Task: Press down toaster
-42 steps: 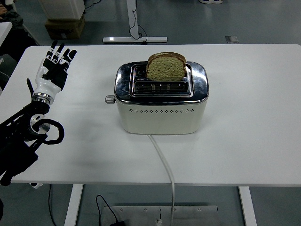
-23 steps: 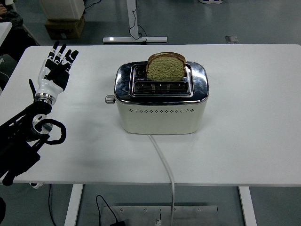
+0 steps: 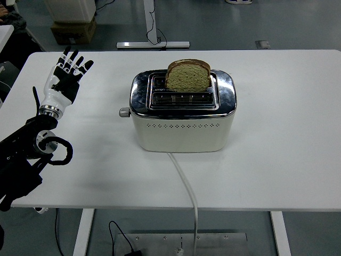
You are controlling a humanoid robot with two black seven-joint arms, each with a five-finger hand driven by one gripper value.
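Observation:
A cream toaster with a chrome top stands in the middle of the white table. A slice of brown bread sticks up out of its far slot. Its small grey lever juts out of the left end, in the raised position. My left hand is over the table's left part, fingers spread and empty, well to the left of the lever and apart from it. My right arm is out of view.
The toaster's white cord runs from its front over the table's near edge. A cardboard box and a desk leg base are on the floor beyond the table.
My left hand has shifted slightly right and forward. The toaster, lever and bread have not moved.

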